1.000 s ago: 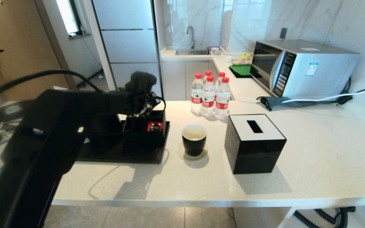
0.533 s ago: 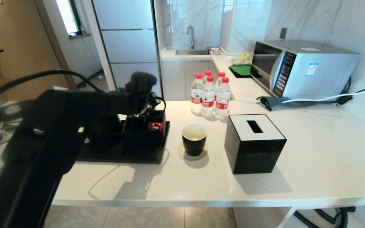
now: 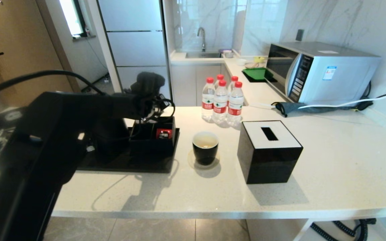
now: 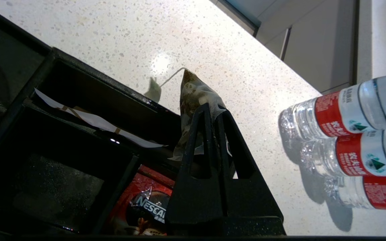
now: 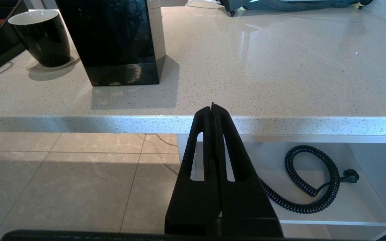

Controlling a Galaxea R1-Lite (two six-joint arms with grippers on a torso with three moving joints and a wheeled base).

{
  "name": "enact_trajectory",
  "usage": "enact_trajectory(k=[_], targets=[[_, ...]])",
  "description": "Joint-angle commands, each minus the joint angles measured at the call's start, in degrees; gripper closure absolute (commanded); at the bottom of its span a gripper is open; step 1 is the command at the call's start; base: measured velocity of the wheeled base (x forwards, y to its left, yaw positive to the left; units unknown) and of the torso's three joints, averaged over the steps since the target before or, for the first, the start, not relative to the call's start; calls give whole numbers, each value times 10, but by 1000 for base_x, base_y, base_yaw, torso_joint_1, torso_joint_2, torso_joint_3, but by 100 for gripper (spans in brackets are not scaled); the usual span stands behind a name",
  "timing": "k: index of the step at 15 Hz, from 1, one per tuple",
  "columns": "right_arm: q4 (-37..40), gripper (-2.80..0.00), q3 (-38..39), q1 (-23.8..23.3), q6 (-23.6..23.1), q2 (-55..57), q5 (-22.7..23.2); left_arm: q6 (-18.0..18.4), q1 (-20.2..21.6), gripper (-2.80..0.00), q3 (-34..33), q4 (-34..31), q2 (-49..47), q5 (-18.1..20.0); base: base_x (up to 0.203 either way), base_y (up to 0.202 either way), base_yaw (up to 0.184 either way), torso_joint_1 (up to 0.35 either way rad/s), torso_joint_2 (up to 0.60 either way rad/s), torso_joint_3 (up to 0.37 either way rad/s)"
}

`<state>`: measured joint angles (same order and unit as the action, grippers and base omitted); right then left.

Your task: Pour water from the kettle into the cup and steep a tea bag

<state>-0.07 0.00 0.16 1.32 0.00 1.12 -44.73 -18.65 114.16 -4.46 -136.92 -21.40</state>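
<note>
- Tea bag [image 4: 194, 97], a small grey-green translucent sachet with a thin string, is pinched between the fingers of your left gripper [image 4: 212, 112], above the black compartment box [image 3: 152, 139].
- Left of that box, you can see part of the tall matte black kettle [image 3: 111, 134] behind the arm.
- Right of the box, the small glossy black, white-lined cup [image 3: 205, 147] stands on the pale speckled countertop [image 3: 330, 167], holding pale liquid.
- Your right gripper [image 5: 213, 110] hangs off the countertop's front edge, well away from the box, fingers pressed together on nothing.
</note>
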Motion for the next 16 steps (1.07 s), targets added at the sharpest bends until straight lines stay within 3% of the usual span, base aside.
enact_trajectory(k=[1,9,16], targets=[[0,0,0,0,0,0,0,-2,-1,0,0,0,13,-2,0,0,0,0,0,0],[0,0,0,0,0,0,0,11,-11,0,-16,-3,69,-13,0,0,0,0,0,0],[0,0,0,0,0,0,0,10,-51,0,-37,-5,150,-12,0,0,0,0,0,0]])
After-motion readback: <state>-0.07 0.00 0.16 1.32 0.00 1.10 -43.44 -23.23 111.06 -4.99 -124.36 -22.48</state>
